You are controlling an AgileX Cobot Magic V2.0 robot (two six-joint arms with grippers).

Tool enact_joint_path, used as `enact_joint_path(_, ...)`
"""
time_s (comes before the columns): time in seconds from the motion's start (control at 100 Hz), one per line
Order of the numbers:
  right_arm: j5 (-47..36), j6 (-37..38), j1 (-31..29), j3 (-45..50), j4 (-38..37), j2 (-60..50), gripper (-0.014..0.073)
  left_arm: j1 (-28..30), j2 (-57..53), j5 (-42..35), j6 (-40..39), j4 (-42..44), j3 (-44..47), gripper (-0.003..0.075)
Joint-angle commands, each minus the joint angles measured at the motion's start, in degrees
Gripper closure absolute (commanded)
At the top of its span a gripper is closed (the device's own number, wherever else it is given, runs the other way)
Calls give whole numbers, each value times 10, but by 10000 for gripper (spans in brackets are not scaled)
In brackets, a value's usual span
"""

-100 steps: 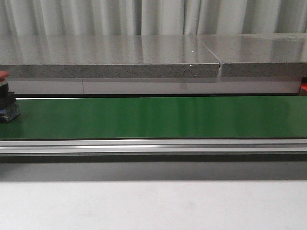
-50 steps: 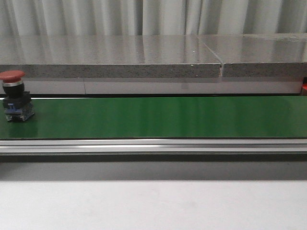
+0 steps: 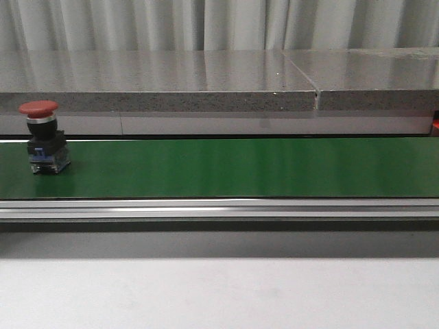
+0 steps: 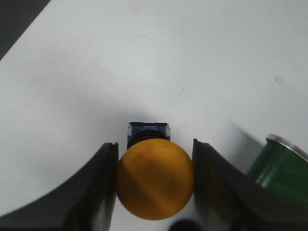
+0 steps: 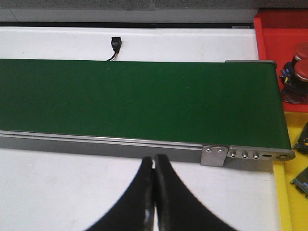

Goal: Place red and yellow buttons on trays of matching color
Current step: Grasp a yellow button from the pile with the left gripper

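Two claws appear, each only in its own wrist view. The left claw (image 4: pixel 155 180) is closed on a yellow button (image 4: pixel 155 179), its two dark fingers (image 4: pixel 98 187) pressed against either side of the domed cap; the button's dark base (image 4: pixel 148 131) shows beyond the cap, above the white bench (image 4: pixel 159 57). The edge of a green belt roller (image 4: pixel 281 168) lies just beside this claw. The right claw (image 5: pixel 154 192) holds nothing, its fingers drawn together with only a thin slit between them, above the white bench near the metal rail (image 5: pixel 120 144) of the green conveyor belt (image 5: pixel 139 98). In the front view a red button (image 3: pixel 45 138) stands upright on the belt near its left end. At the belt's far end, seen from the right wrist, a red tray (image 5: pixel 276 33) contains red buttons (image 5: pixel 297 70), and a yellow tray (image 5: pixel 286 197) adjoins it.
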Motion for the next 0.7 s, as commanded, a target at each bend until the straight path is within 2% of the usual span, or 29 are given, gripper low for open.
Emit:
enact_joint_path(0.0, -40, -7, 1, -13, -1, 1, 660, -12, -59, -28, 19, -2, 12, 589)
enact_joint_path(0.29, -40, -7, 1, -13, -1, 1, 660, -61, -137, -15, 28, -2, 56, 589)
enact_joint_path(0.54, -40, -7, 1, -13, -1, 1, 660, -130, -140, 13, 28, -3, 57, 588)
enact_joint_path(0.69, -40, -7, 1, -13, -1, 1, 660, -151, -136, 22, 28, -3, 57, 587)
